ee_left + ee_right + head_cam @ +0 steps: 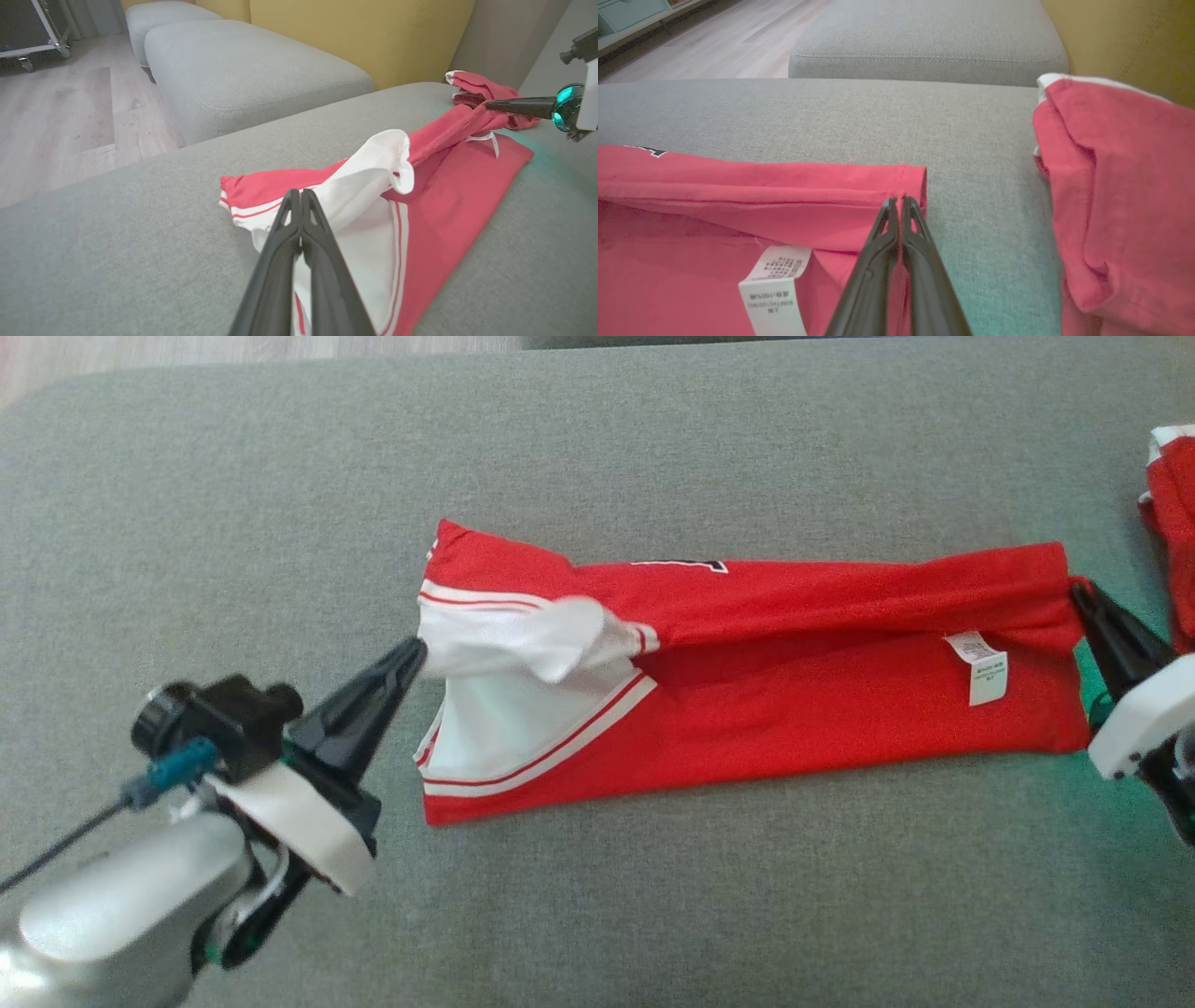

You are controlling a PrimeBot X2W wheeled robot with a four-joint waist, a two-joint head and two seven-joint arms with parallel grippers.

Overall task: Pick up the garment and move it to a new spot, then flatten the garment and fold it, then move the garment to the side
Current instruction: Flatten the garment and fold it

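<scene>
Red-and-white jersey garment (794, 709) lies centred on grey fabric cushion (280, 523); left gripper (415, 653) pinches its white end, right gripper (1078, 590) its red hem.

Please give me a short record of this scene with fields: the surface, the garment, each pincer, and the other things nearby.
surface: grey cushion
garment: red jersey with white trim, lying lengthwise, far long edge partly folded over
left pincer: shut on the jersey's white end, cloth lifted a little
right pincer: shut on the bunched red hem at the opposite end
label: white care label, facing up near the right end
nearby: second red garment, apart from the jersey, further right
</scene>
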